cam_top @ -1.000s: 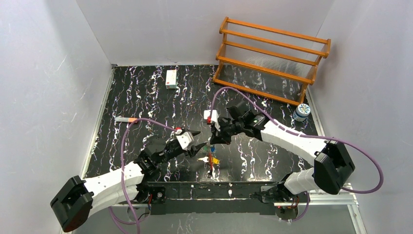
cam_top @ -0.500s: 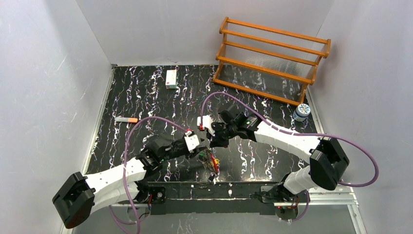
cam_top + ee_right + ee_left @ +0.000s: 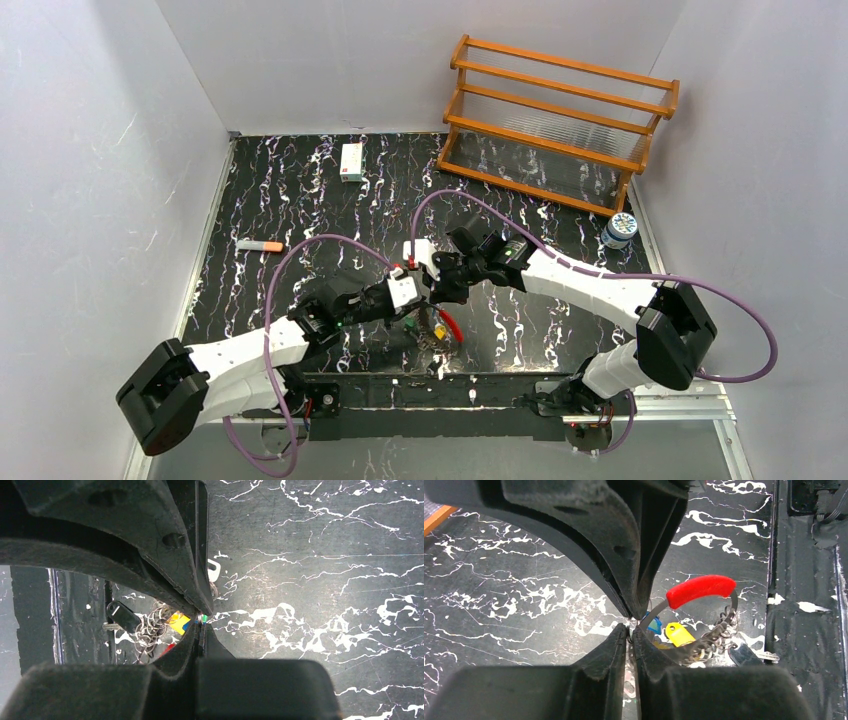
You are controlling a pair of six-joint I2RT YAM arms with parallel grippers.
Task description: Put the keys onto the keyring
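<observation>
I have both arms meeting over the near middle of the table (image 3: 300, 200), just above the keyring (image 3: 441, 330), which hangs from the grippers with its red segment (image 3: 700, 588) turned to the right. The left gripper (image 3: 630, 626) is pinched almost shut, and in its wrist view the thin metal band runs from the red segment straight into the fingertips, so I read it as clamped on the loop. The right gripper (image 3: 201, 621) is closed tight. A speck of green (image 3: 204, 618) sits at its tips, which I take for the green key's tag, though I cannot tell whether it is truly pinched. The blue key (image 3: 654, 625) rests inside the loop beside a yellow tag (image 3: 679, 633), and I cannot tell if it is threaded. To do this step well, I want the left grip firm and motionless so the band's end stays put. The right should feed in along the band's line with small wrist corrections, never pushing sideways, because the band looks springy and could flick out. Compared with a second ago, the left fingers, then about half open, are closed. The right gripper sits about where it was, against them, and the ring, then a narrow bunch under it, is spread out.
</observation>
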